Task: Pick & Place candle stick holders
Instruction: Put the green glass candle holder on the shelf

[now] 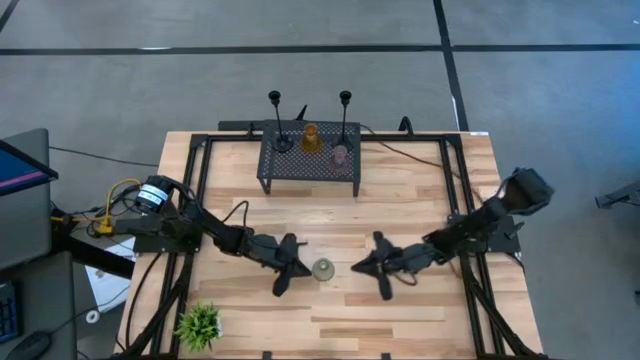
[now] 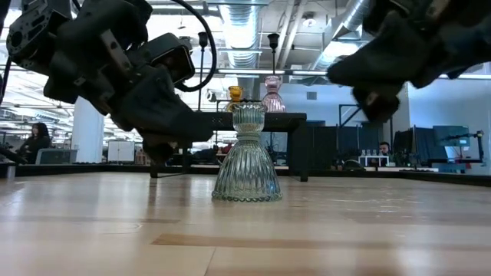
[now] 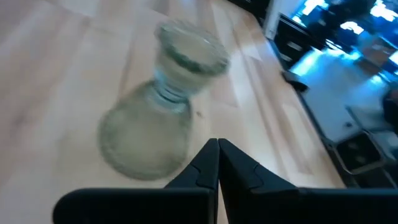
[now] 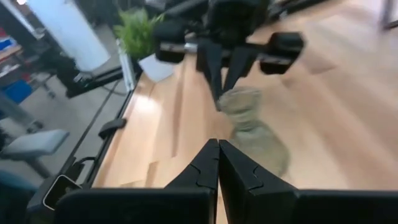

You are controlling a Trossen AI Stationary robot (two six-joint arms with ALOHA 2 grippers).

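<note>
A grey-green ribbed glass holder (image 1: 323, 268) stands upright on its wide base in the middle of the table; it also shows in the low view (image 2: 246, 157) and the left wrist view (image 3: 163, 109). My left gripper (image 1: 307, 268) is shut, just left of it and a little apart from it. My right gripper (image 1: 356, 268) is shut, to its right, with a gap between. Two black stem holders (image 1: 279, 125) (image 1: 345, 115), an amber one (image 1: 311, 138) and a pink one (image 1: 340, 154) stand on the black mesh stand (image 1: 290, 168) at the far side.
A small spiky green plant (image 1: 199, 325) stands at the near left corner. The mesh stand takes up the far middle of the table. Bare wood lies near and on both sides of the grey-green holder. Black frame rails (image 1: 195, 200) run along the table's left and right sides.
</note>
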